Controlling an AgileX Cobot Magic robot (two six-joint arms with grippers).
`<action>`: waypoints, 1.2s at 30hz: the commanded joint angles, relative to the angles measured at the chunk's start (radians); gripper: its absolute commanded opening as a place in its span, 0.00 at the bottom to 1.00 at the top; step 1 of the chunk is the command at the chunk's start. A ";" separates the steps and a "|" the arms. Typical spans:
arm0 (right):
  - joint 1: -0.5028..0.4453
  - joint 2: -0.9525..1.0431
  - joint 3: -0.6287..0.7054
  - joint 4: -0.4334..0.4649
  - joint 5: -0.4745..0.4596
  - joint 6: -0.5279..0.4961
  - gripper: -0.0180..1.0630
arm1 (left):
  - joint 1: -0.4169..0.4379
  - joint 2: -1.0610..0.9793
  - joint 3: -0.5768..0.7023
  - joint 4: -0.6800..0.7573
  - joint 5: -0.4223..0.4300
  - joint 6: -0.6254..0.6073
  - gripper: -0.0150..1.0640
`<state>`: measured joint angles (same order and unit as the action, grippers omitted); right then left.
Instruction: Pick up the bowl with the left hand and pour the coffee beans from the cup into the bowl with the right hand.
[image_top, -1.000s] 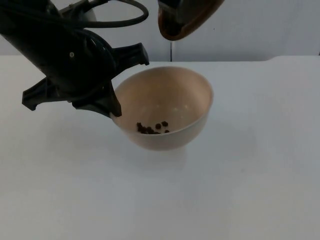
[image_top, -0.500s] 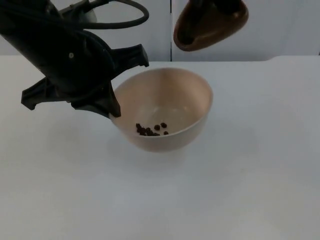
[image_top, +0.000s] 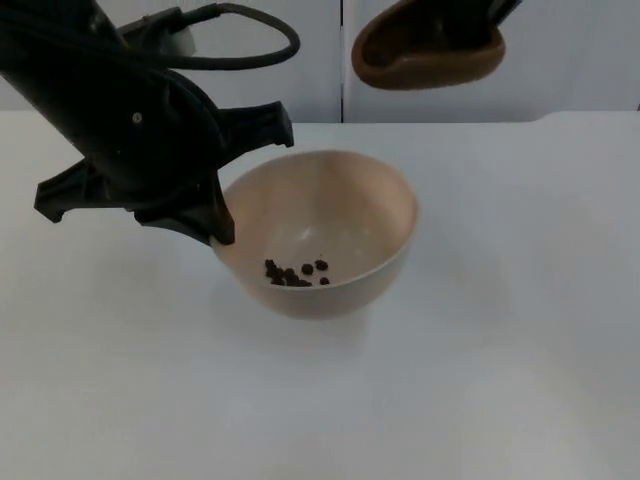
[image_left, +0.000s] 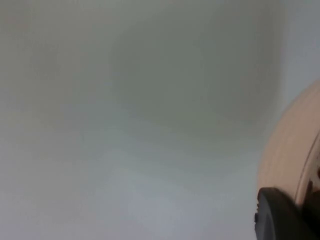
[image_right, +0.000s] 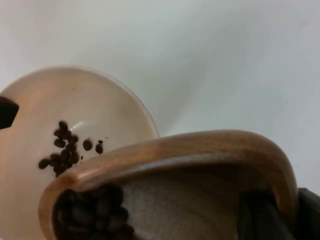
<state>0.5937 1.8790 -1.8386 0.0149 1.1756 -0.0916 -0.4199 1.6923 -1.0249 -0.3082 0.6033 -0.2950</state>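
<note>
The left claw (image_top: 215, 225) grips the rim of the pale beige round bowl (image_top: 330, 225), held tilted above the white tabletop (image_top: 500, 350) with some coffee beans (image_top: 295, 274) inside. The right claw (image_right: 280, 215) clasps the brown wooden cup (image_top: 428, 50), raised beyond the bowl, beans in it.

You have a beige bowl (image_top: 330, 225), tilted, a few coffee beans (image_top: 293, 275) inside. Above it, a brown wooden cup (image_top: 428, 50), tipped, retains beans.

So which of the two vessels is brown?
The cup, wooden brown, held high by the right gripper; the bowl in the left gripper is cream.
</note>
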 joint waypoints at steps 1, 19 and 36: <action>-0.004 -0.012 -0.003 0.015 -0.013 -0.010 0.02 | 0.003 -0.007 0.001 0.013 -0.007 0.003 0.01; -0.047 -0.002 -0.001 -0.032 -0.066 0.032 0.02 | 0.003 -0.007 0.003 0.107 -0.005 0.080 0.01; -0.074 0.128 -0.001 -0.031 -0.111 0.073 0.02 | 0.003 0.002 0.003 0.119 -0.019 0.111 0.01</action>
<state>0.5236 2.0085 -1.8386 -0.0173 1.0813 -0.0227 -0.4199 1.6923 -1.0249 -0.1942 0.5936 -0.1889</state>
